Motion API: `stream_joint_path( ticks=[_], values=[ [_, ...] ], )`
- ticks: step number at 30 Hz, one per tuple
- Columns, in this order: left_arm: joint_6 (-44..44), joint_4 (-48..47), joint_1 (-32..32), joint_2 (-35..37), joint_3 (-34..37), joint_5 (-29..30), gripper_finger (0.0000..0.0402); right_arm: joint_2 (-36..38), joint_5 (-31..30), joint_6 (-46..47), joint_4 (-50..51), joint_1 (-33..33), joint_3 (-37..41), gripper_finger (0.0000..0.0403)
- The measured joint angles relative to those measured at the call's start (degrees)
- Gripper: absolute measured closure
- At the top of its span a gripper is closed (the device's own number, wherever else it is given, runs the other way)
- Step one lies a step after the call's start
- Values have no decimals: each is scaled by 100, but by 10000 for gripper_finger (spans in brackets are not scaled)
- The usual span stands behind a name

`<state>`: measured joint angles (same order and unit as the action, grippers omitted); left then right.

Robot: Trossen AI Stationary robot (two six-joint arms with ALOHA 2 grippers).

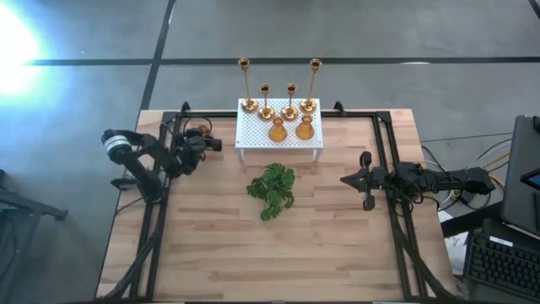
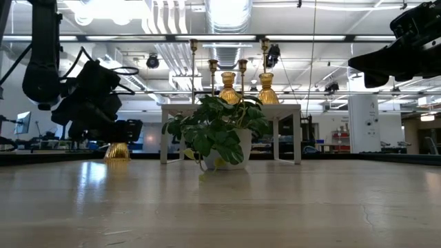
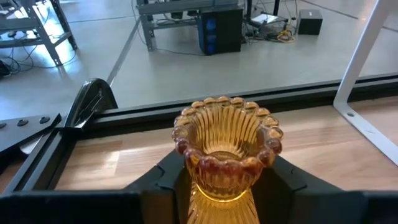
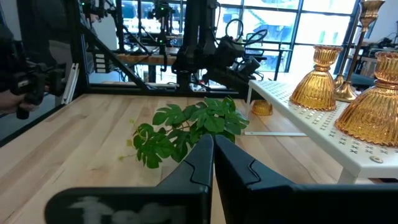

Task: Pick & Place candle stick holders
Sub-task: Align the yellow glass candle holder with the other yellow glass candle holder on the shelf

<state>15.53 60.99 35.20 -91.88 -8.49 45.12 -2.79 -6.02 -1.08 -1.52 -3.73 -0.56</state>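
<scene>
Between the left gripper's (image 3: 221, 186) fingers: a squat, ribbed amber-gold holder (image 3: 225, 149), scalloped rim.

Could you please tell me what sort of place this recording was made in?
Probably a robotics lab or workshop: a wooden table with a black frame rail, exposed ceiling ducts overhead, and workbenches with computer equipment on a bare concrete floor.
</scene>
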Motion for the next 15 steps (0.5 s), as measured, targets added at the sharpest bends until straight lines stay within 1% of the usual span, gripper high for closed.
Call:
stream_joint_path(
  ticks=[15],
  values=[
    [-166,123,4,-4,16,-62,273,0,0,0,-2,0,2,394]
  ],
)
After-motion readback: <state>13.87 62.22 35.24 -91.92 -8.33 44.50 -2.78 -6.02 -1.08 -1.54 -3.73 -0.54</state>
